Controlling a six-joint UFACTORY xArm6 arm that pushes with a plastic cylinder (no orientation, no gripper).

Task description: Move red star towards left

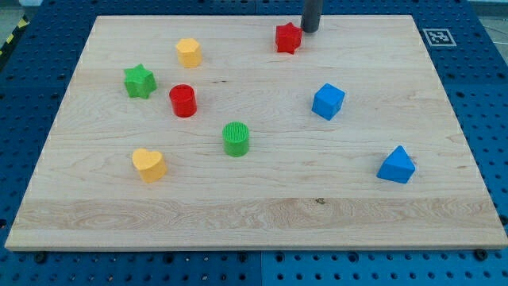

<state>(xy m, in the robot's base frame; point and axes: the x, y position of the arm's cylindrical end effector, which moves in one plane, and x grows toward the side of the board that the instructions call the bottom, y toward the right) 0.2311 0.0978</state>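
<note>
Red star point(289, 37): light, rigid, likely slides easily; push its right side; my tip point(309, 29) just right; no jaws fitted

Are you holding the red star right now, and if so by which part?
Nothing is held. My tip sits just right of the red star, near its upper right point; contact can't be told.

Eight blocks on one wooden board point(262, 214) — two red, star point(288, 37) and cylinder point(182, 101), two green, star point(139, 81) and cylinder point(236, 139), two yellow, hexagon point(189, 52) and heart point(148, 164), two blue, cube point(328, 102) and wedge-like block point(396, 165) — one dark rod, tip point(309, 29)
</note>
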